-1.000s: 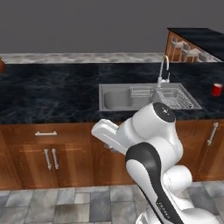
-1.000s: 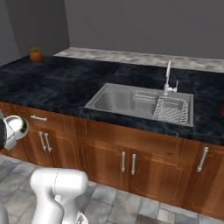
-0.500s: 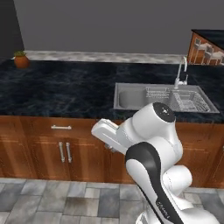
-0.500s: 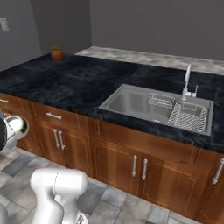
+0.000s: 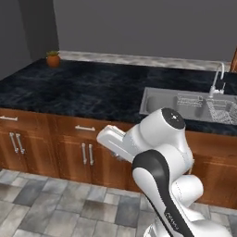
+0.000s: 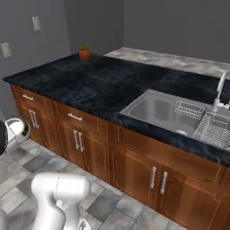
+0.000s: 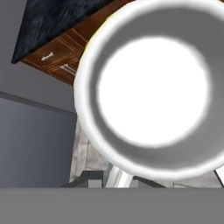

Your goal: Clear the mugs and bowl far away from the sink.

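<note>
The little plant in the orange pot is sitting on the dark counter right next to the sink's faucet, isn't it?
Not quite. The plant in the orange pot does sit on the dark counter, but at the far end from the sink, not beside the faucet. The right base view shows a long stretch of counter between them.

Soft, even rendered lighting, moderately dim, with grey walls (image 5: 139, 23) in flat shade. Faint sheen on the black counter (image 6: 103, 85) and steel sink (image 6: 166, 112). Slight blur and coarse pixels throughout. In the hand view, a blown-out white mug (image 7: 153, 92), very close, edges out of focus.
</note>
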